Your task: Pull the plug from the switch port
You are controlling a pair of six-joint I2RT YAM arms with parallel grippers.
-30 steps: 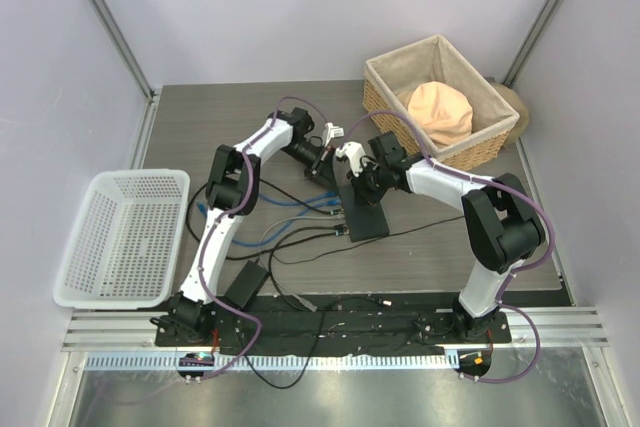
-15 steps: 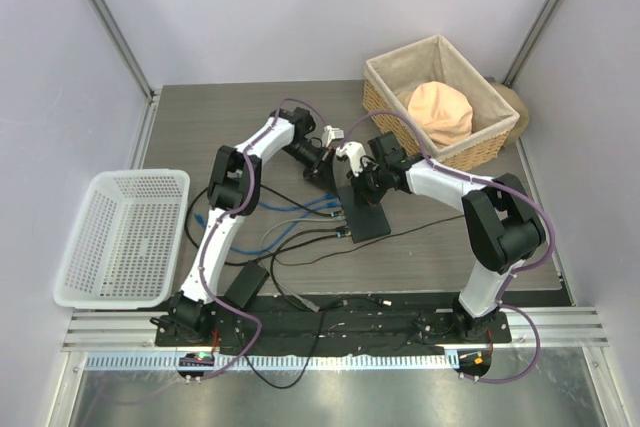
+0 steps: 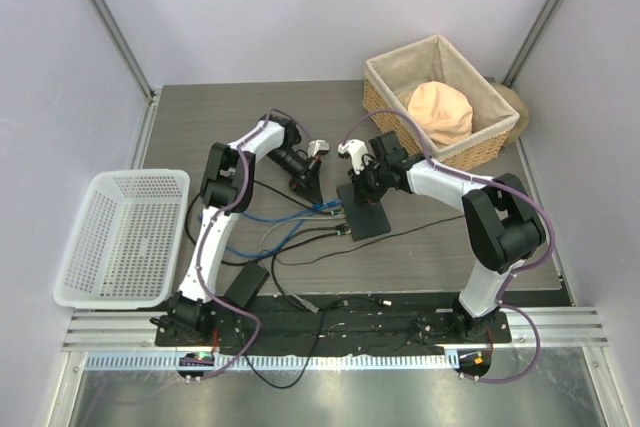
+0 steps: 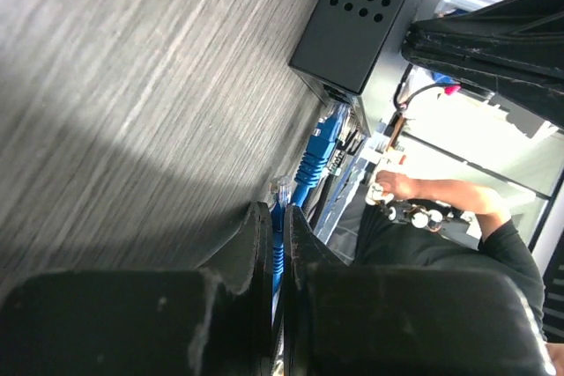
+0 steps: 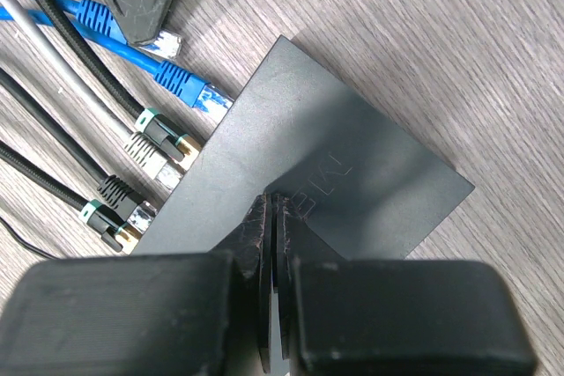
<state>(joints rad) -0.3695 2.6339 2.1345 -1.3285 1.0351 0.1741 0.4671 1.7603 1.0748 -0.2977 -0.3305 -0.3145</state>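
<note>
Switch [image 5: 352,173] — matt, smooth dark casing; table [image 5: 493,33] — grey wood-grain; basket [image 3: 375,82] woven wicker.

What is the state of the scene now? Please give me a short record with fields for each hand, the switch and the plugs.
left hand: shut on the free blue plug, just behind its clear tip
free blue plug: out of its port, apart from the switch
right hand: shut, tips on the top face of the switch
second blue plug: seated in a port
black-and-green plugs: two, at the same edge, seemingly in ports
task state: one plug appears pulled
</note>
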